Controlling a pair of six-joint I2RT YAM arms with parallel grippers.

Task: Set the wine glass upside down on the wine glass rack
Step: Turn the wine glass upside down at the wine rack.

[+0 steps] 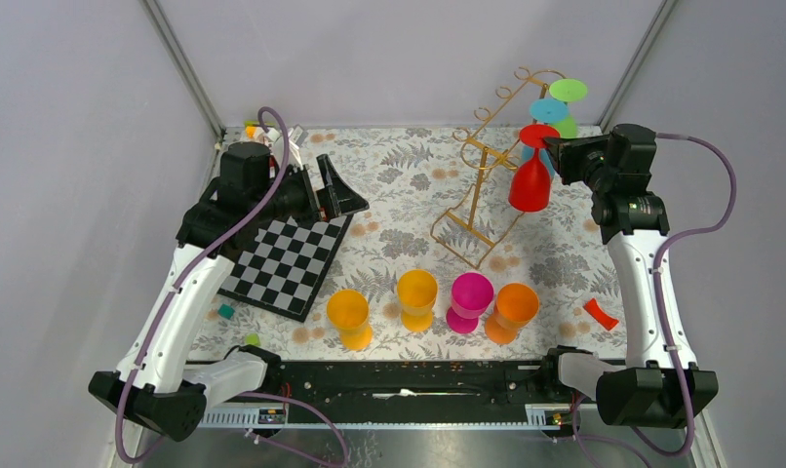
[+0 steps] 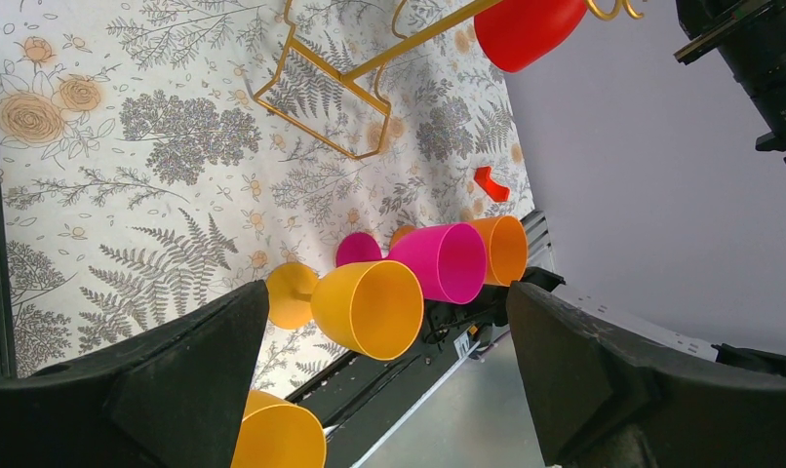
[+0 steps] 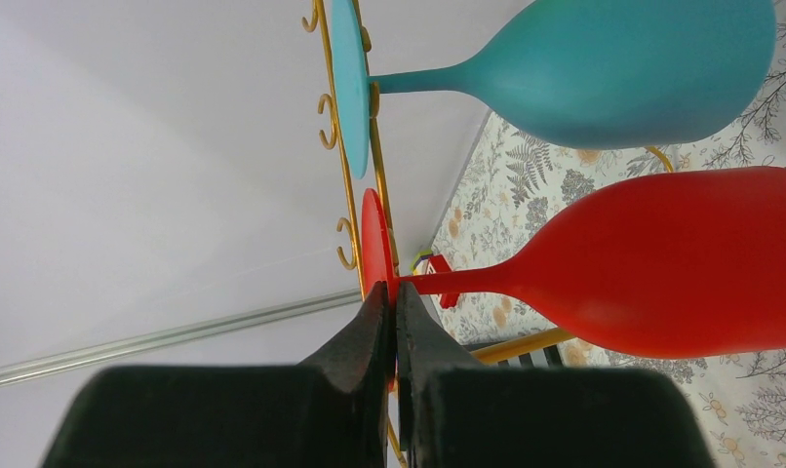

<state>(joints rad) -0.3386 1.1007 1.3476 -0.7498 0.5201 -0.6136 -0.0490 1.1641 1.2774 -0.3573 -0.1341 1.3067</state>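
Hanging bowl-down, the red wine glass sits on the gold wine glass rack, out around 1 o'clock on the table. The right gripper is pinched shut on its foot. The left gripper is over at 10 o'clock, jaws gaping, nothing in them.

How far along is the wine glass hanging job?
Done: a green plastic wine glass and a teal glass hang upside down on the gold wire rack. In hand: the right pincer pinches the red plastic glass by its foot. Left: two yellow glasses, a magenta glass, an orange glass on the table.
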